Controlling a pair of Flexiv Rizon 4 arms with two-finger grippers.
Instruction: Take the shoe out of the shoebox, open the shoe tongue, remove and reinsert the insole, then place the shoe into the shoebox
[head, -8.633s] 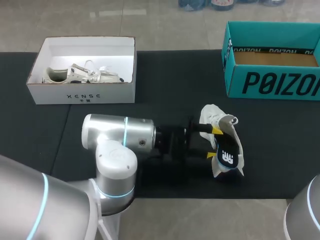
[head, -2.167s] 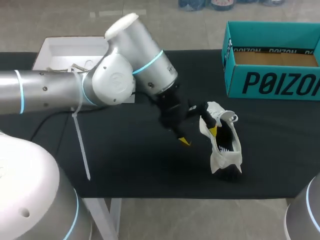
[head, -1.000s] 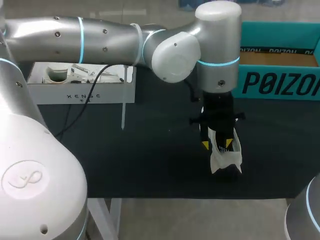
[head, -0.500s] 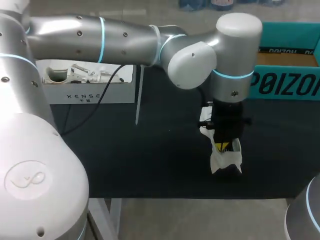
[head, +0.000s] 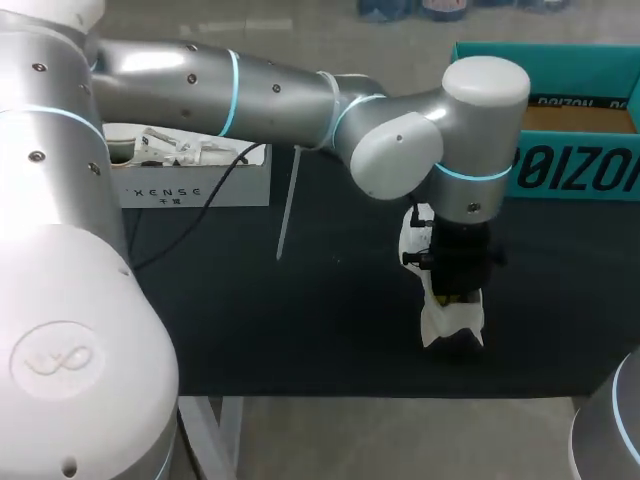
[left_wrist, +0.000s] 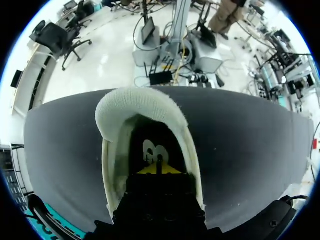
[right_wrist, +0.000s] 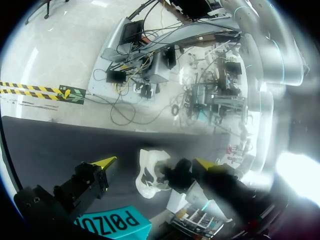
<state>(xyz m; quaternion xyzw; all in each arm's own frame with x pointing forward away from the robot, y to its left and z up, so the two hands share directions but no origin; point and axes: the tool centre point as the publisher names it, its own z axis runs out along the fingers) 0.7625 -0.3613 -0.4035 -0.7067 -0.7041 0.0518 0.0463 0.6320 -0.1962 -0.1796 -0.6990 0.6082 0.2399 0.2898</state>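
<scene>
A white shoe (head: 451, 324) stands on the black table at the front right, opening upward. My left arm reaches across from the left, and my left gripper (head: 455, 294) points straight down into the shoe. In the left wrist view the padded heel collar (left_wrist: 142, 106) curves ahead of my left gripper (left_wrist: 159, 169). Its yellow tips are shut together on the black insole (left_wrist: 150, 144) with the white logo. Whether they pinch the insole is hidden. My right gripper (right_wrist: 155, 163) hangs open well above the table, with the shoe (right_wrist: 149, 181) far below it.
A white shoebox (head: 190, 186) with another pale shoe (head: 170, 148) in it sits at the back left, partly behind my left arm. An open teal shoebox (head: 570, 172) stands at the back right, also under my right gripper (right_wrist: 107, 222).
My left gripper has sunk deeper into the shoe and its fingers have shut. The arm has shifted slightly right. The shoe has stayed in place.
</scene>
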